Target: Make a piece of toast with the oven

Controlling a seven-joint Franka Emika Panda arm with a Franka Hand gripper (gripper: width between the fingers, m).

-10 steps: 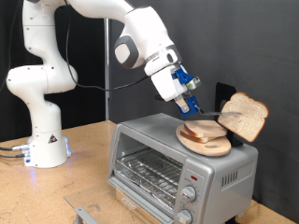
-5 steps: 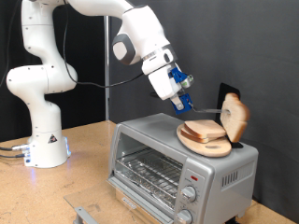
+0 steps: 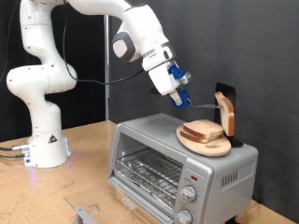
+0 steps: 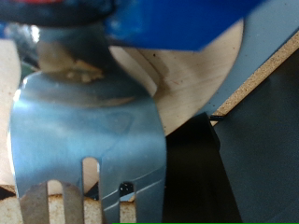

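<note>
My gripper, with blue fingers, hangs above the oven and is shut on the handle of a metal fork. The fork reaches toward the exterior view's right. The piece of toast is speared on its tines, lifted above the oven top and turned edge-on to the camera. In the wrist view pale bread shows between the tines. The oven is silver-grey, and its wire rack shows through the open front.
A round wooden board with stacked bread slices lies on the oven top, just below the lifted slice. Two knobs and a red light sit on the oven's front. The robot base stands at the exterior view's left.
The fork has rolled, turning the speared slice from broad face-on to thin edge-on. The slice has drawn in toward the board, and the gripper has shifted slightly sideways.
</note>
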